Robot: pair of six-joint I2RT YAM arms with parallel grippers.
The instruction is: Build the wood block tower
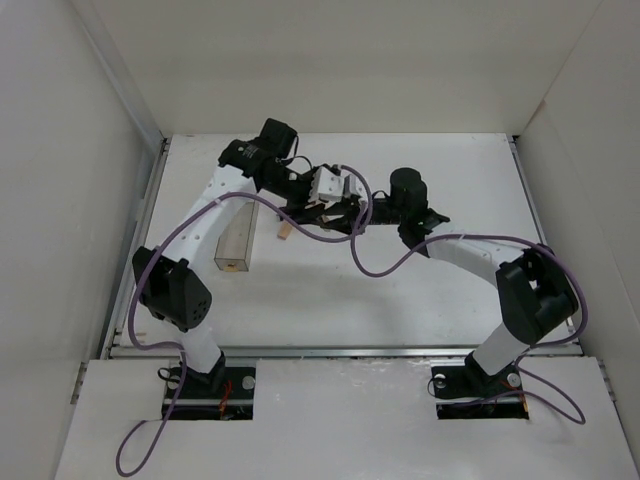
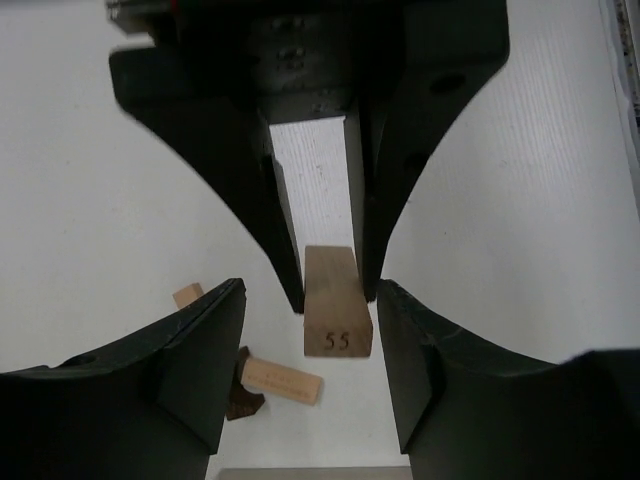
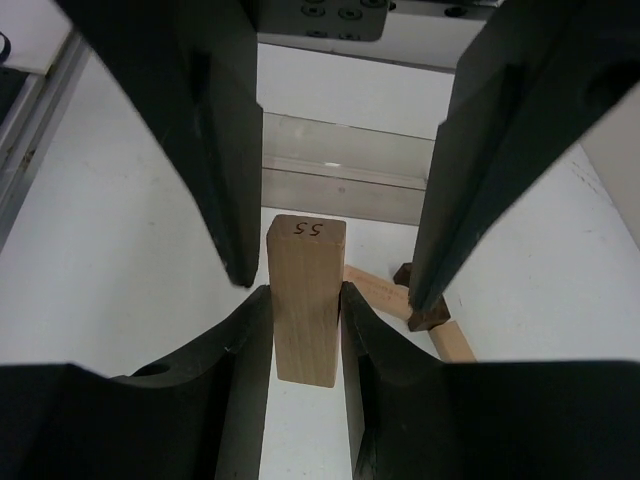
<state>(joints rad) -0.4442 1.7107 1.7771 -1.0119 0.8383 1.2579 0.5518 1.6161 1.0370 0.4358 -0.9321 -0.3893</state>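
A wood block [image 3: 305, 255] marked 55 is pinched upright by the right tool [image 3: 305, 300], near the clear box [image 1: 236, 238]. The left tool [image 2: 310, 292] is held spread around it. Loose blocks [image 2: 283, 380] are seen on the surface [image 1: 400, 300], nearer the box.

Left fingers [image 2: 190, 370] spread wide, right fingers [image 3: 235, 390] pinching wood block [image 3: 305, 300] between them

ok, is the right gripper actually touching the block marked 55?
Touching. The right wrist view shows the right gripper with both fingers pressed flat against opposite sides of the upright block, with no gap on either side.
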